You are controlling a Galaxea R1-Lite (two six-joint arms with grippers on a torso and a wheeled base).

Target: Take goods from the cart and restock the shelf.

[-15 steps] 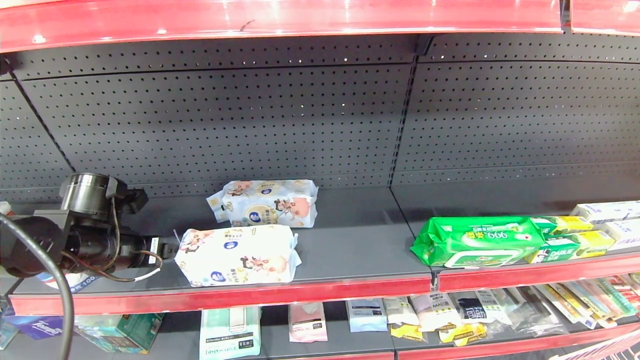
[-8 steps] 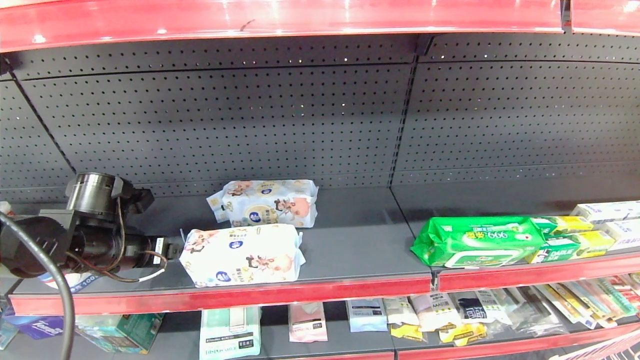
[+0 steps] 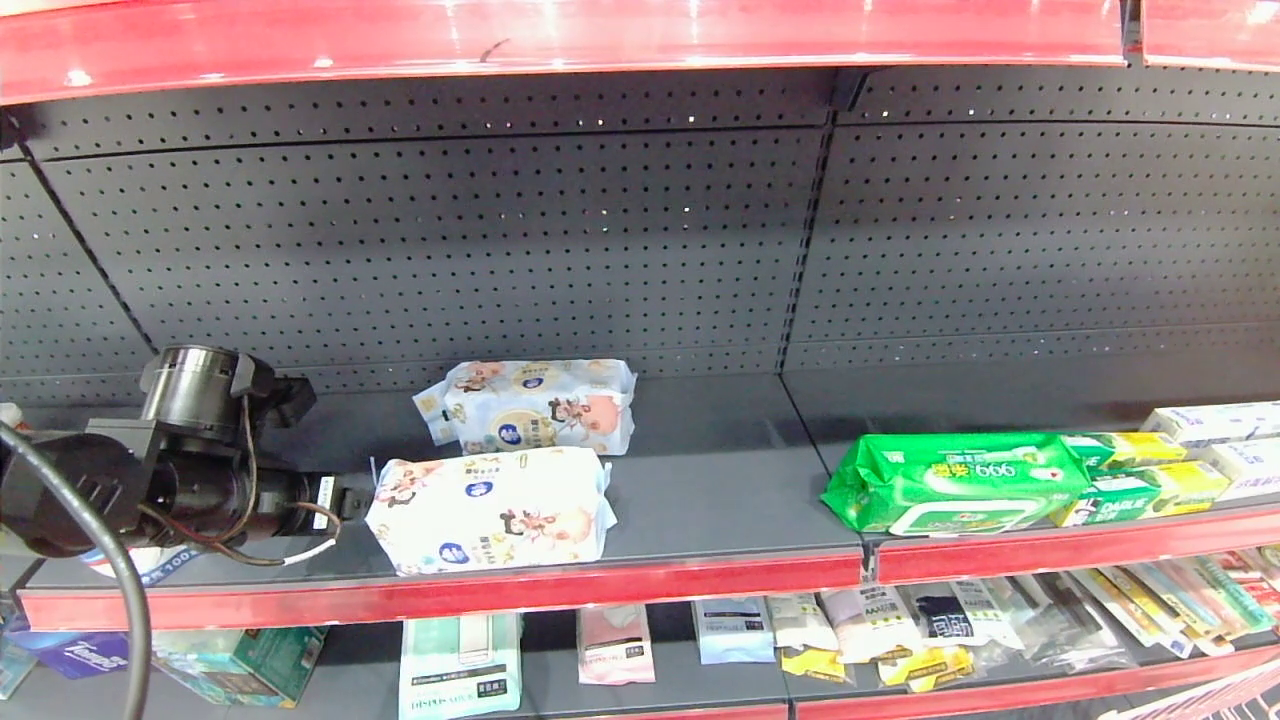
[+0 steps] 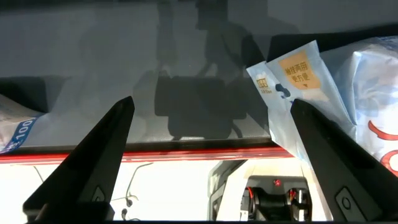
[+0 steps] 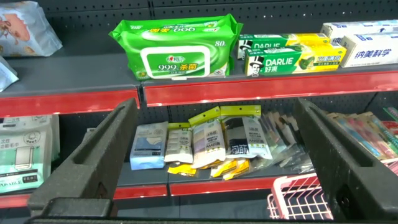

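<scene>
Wipes pack (image 3: 490, 510) lies flat near the front lip of the shelf (image 3: 700, 500), in the left bay, long side along the red edge. A matching pack (image 3: 535, 405) sits just behind it, toward the back panel, so the pair reads as a row being built front to back. The left tool (image 4: 211, 102) is level with the shelf at the near pack's left end, its jaws spread wide; the pack's sealed flap pokes into the gap beside one finger, with nothing clamped. I judge that the pack is already set down and that the low, sideways pose suits nudging it square. The right tool (image 5: 216, 102) hangs lower, also wide and holding nothing, facing the right bay. That bay holds a green pack (image 3: 955, 480) lying flat with toothpaste boxes (image 3: 1140, 480) just right of it. The shelf below carries small sachets (image 3: 870, 620). A wire basket (image 5: 298, 199), probably the cart, shows at the near right; I cannot tell its contents.
</scene>
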